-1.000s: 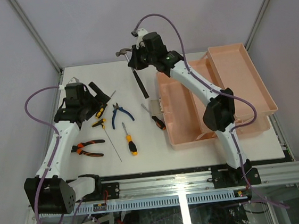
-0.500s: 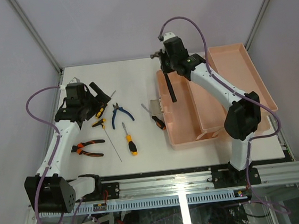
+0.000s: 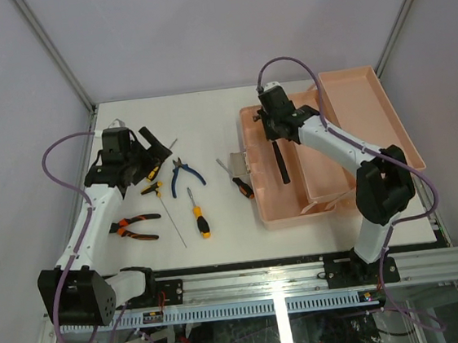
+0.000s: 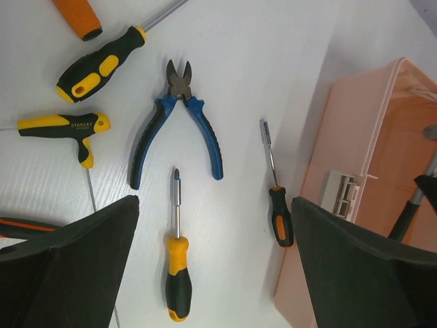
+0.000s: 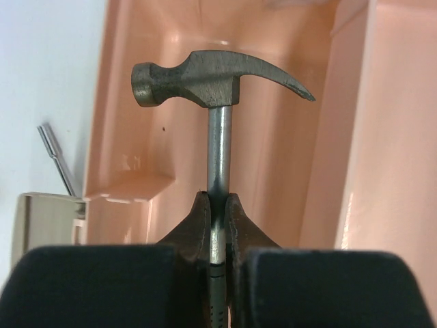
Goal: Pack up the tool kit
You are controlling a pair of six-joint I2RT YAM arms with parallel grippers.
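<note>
The right hand [image 5: 217, 208] is clamped on the hammer [image 5: 218, 75], gripping the steel shaft just under the head. It holds the hammer over the open toolbox [image 3: 298, 209] in the right half of the top view. There the hammer's long axis runs down the frame from the hand, head uppermost and black grip lowest, roughly parallel to the box's latch-side wall. So it should fit lengthwise if lowered straight down. Whether it already touches the box floor I cannot tell. The left hand [image 3: 154, 144] hangs with jaws wide apart above the blue pliers [image 4: 176, 130] and loose screwdrivers on the tabletop, well apart from the box.
</note>
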